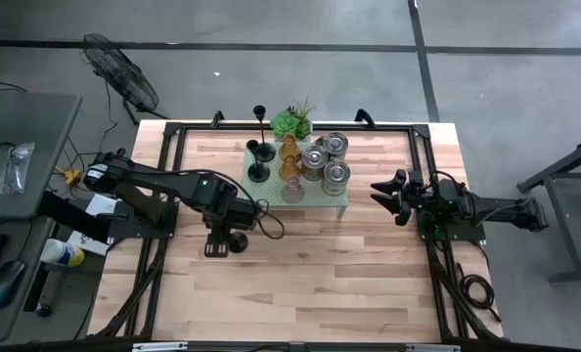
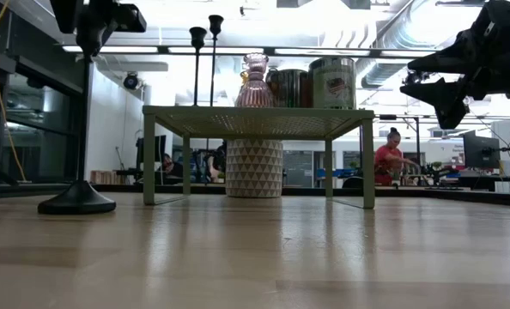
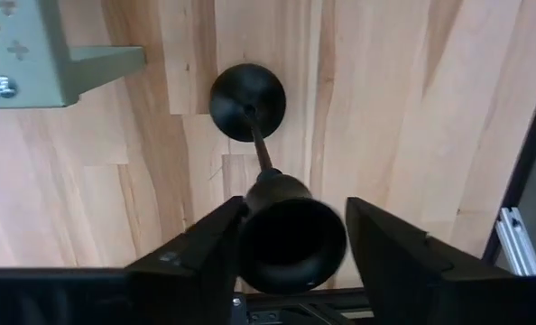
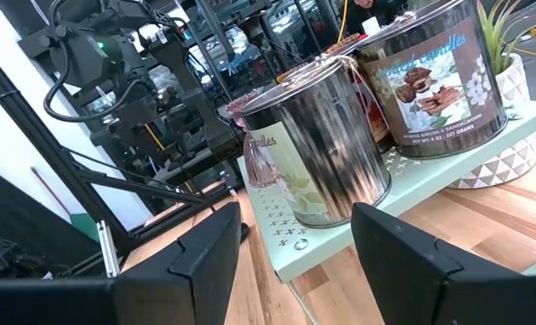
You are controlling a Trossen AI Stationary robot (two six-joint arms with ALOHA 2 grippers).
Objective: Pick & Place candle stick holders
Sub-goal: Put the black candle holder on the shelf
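While the black candle stick holder [image 3: 250,104] stands upright on the wooden surface [image 1: 310,274], its cup sits between the left gripper's [image 3: 291,244] fingers, which are parted and not pressing it. Beyond those fingers, the pale green stand [image 1: 339,203] carries two more black holders [image 1: 259,156], silvery tins [image 1: 335,176] and amber glass ones [image 1: 290,156]. Off to its other side, the right gripper [image 1: 386,198] hovers with fingers apart, holding nothing.

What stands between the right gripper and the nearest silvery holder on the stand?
Nothing visible does. The right gripper hovers open beside the stand, with clear air up to the nearest silvery holder. The left gripper straddles a black holder on the table.
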